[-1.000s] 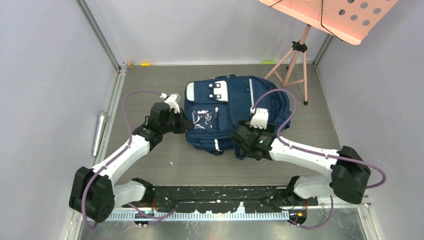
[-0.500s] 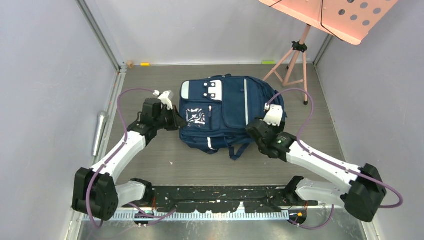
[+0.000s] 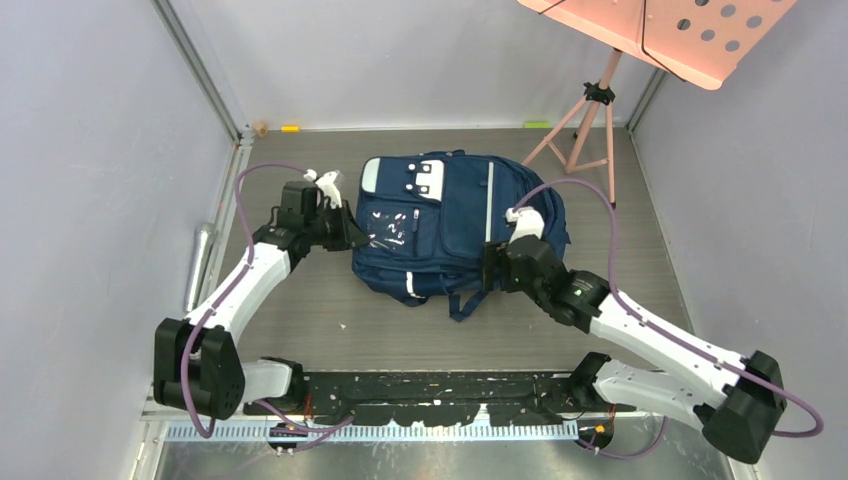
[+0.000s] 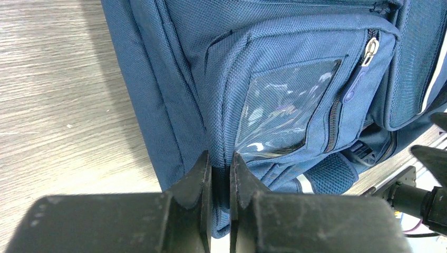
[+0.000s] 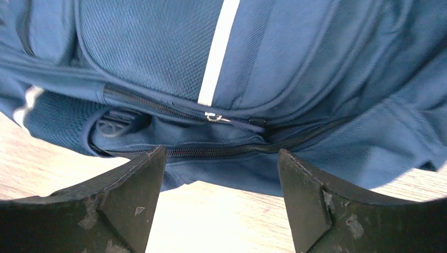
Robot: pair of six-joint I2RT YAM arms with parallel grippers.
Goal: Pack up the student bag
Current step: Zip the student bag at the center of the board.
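Fabric of student bag [image 3: 450, 225] disappears into pinching left gripper [image 4: 220, 158]; right gripper [image 5: 221, 153] gapes wide.

Backpack [image 3: 450, 225] lies flat on table [image 3: 330, 315]. Left gripper [image 3: 354, 234] touches backpack's left edge. Right gripper [image 3: 488, 270] sits at its near right corner. Stand [image 3: 590, 110] is behind backpack, to the right, apart.

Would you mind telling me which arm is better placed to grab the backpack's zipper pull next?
Probably right: the right gripper is open facing the zipper pull of the backpack, while the left gripper is shut on its side fabric.
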